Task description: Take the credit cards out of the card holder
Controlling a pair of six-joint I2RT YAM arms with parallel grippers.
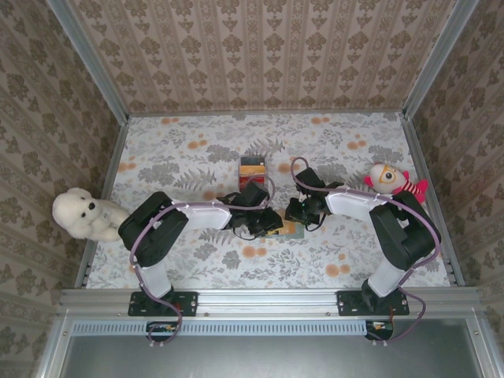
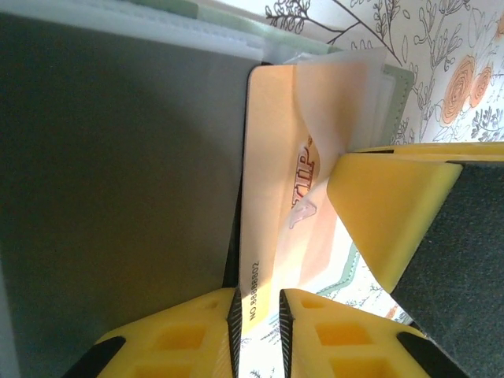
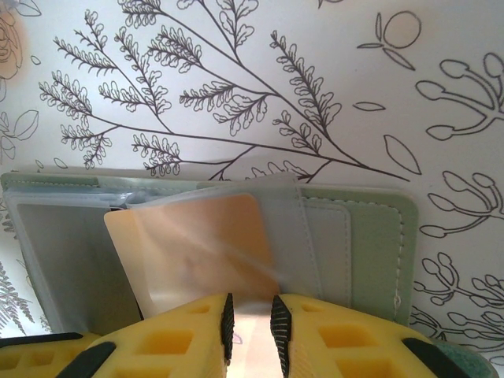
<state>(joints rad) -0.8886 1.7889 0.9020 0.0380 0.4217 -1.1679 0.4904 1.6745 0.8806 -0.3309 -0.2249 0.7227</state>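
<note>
Right, starting at the left gripper (image 2: pixel 257 294): its yellow fingers are part open at the edge of a peach credit card (image 2: pixel 268 157), with a thin strip of printed numbers just ahead of the gap between them. That card carries red VIP lettering, and one long edge lies right against a grey pocket (image 2: pixel 118 181) of the card holder (image 3: pixel 378 236). Over to the right gripper (image 3: pixel 250 299), whose jaws stand part open as well. They are pushing aside the clear sleeve (image 2: pixel 339 102), which is peeled up off the card's face just beside the left gripper's fingers. From the right wrist the card sits tilted under that film, one rounded corner poking past it. The card holder lies opened flat on the floral table (image 1: pixel 197 150), its green stitched border showing on the side away from the grey pocket. From above, both arms reach in and meet over the card holder, wrists almost touching. Beyond the card holder, away from the arm bases, sits a clear box (image 1: pixel 252 167) with red and yellow contents. A white teddy bear (image 1: pixel 79 214) sits well off to the holder's left, and a small doll (image 1: pixel 390 179) in pink is off to its right.
</note>
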